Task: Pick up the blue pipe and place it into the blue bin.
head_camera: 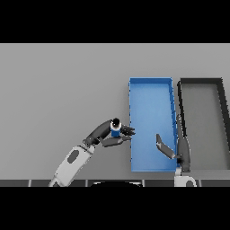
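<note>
A short blue pipe [115,130] with a dark top end stands upright in my left hand [108,134], whose fingers and thumb are curled round it. The hand holds it just left of the blue bin [150,87], close to the bin's left wall. My right hand [179,148] shows at the bin's lower right corner, over its right wall, fingers straight and thumb spread toward the bin's inside, holding nothing. The bin's floor looks bare.
A dark grey bin [222,103] stands directly right of the blue bin, their walls almost touching. The grey table [58,90] stretches to the left and the back.
</note>
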